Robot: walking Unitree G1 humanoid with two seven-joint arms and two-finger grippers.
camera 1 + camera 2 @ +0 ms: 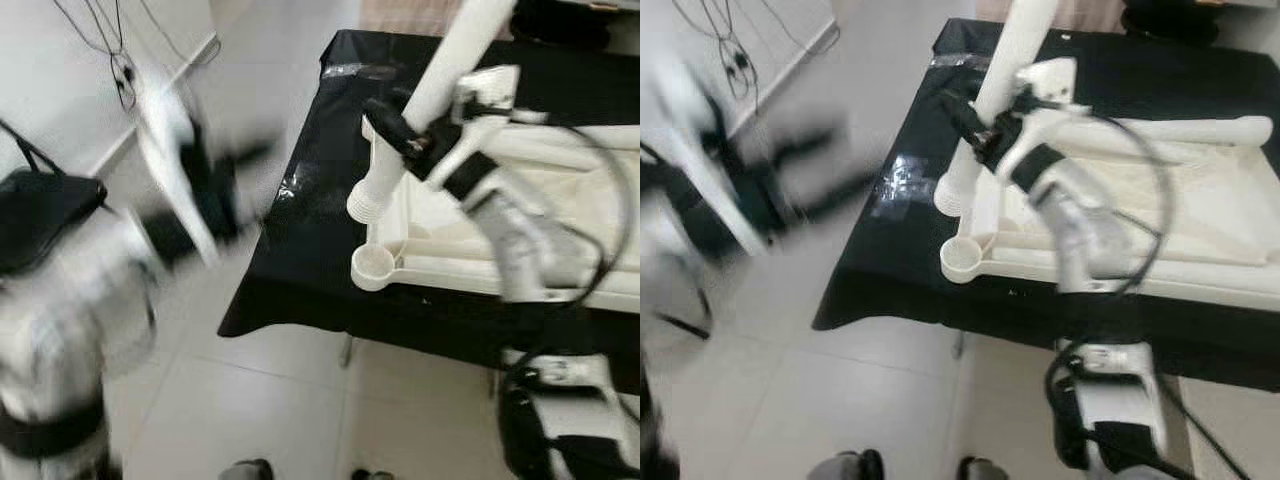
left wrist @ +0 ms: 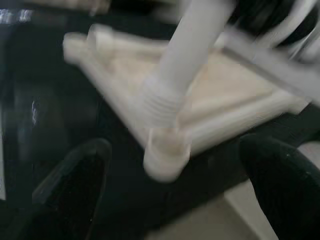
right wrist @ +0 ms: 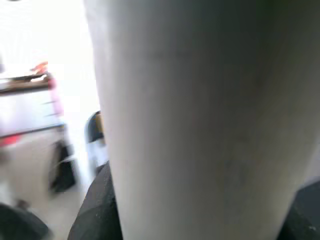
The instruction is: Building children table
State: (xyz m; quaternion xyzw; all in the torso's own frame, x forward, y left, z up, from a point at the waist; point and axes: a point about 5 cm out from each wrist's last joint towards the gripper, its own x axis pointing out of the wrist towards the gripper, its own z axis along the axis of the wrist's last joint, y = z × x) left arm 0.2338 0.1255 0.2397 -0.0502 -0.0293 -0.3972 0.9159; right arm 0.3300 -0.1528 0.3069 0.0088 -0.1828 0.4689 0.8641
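A white tabletop (image 1: 560, 200) lies upside down on a black-covered table (image 1: 310, 220). My right gripper (image 1: 400, 130) is shut on a long white table leg (image 1: 440, 70), held tilted. The leg's threaded end (image 1: 368, 205) hangs just above and beside the round corner socket (image 1: 373, 265), apart from it. In the right wrist view the leg (image 3: 190, 120) sits between the two black fingers (image 3: 95, 210). My left gripper (image 1: 215, 185) is blurred, out over the floor left of the table. Its fingers (image 2: 75, 180) stand wide apart, facing the socket (image 2: 167, 155).
A second white tube (image 1: 1200, 130) lies along the tabletop's far side. A black chair stands on the floor at the left, with cables (image 1: 120, 60) by the wall. White tiled floor (image 1: 270, 400) runs along the table's near edge.
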